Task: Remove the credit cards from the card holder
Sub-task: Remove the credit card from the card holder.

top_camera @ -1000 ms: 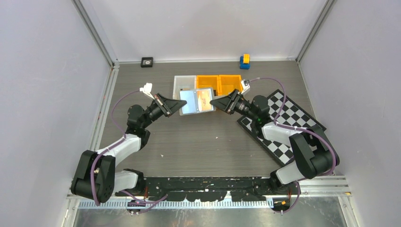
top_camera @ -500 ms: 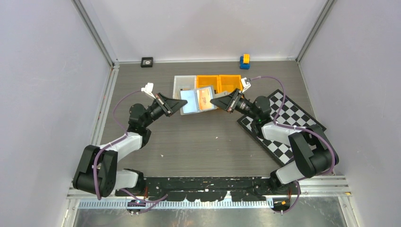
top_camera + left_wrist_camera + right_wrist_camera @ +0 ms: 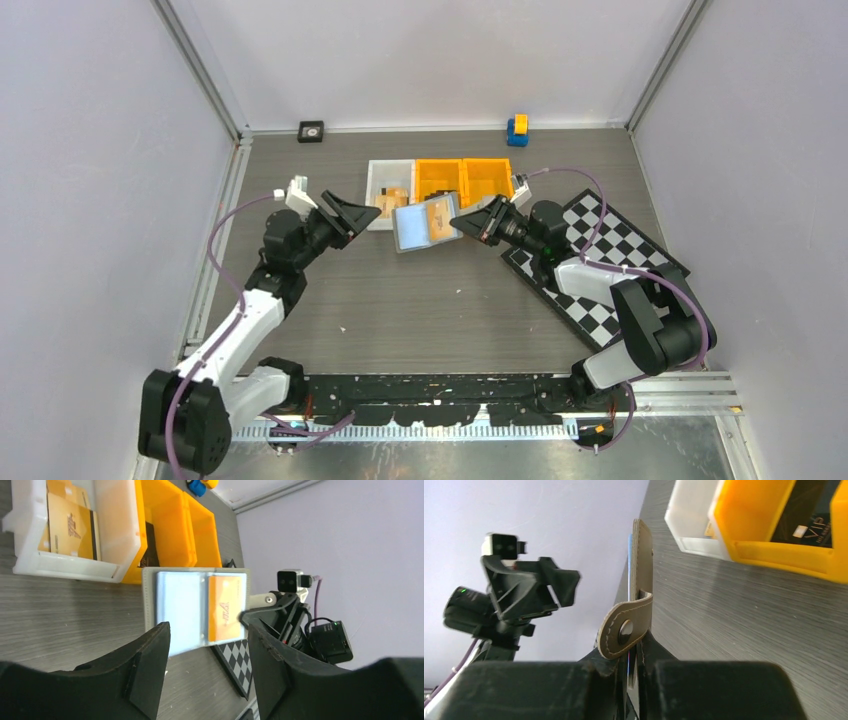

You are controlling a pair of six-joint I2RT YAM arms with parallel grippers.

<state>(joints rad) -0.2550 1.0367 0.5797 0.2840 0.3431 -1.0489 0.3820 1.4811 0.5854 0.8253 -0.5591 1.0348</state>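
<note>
Grey wood-grain counter (image 3: 420, 310), pale walls round it. Wallet (image 3: 425, 223) is mid-counter, just in front of the bins, open and tilted, inner side facing the left arm. Orange card (image 3: 440, 219) sits in the pocket of the half nearer the right arm; the other half shows plain pale blue-grey lining. Right fingers (image 3: 470, 221) pinch the wallet's right edge. The right wrist view shows them pressed on it edge-on, with the snap strap (image 3: 624, 629) curling over them. Can't tell whether the wallet's low edge touches the counter. Left fingers (image 3: 150, 670) are spread wide and point at the wallet from its left, with a gap between. Behind the wallet is a white bin (image 3: 372, 180) with two orange binned cards (image 3: 70, 525) lying in it, then two orange bins (image 3: 430, 172) in a row to its right. Black card (image 3: 805, 521) marked VIP lies in the orange bin next to the white one. Checkerboard (image 3: 610, 250) lies under the right arm. Blue-yellow block (image 3: 517, 129) and small black square (image 3: 311, 131) sit by the back wall.
</note>
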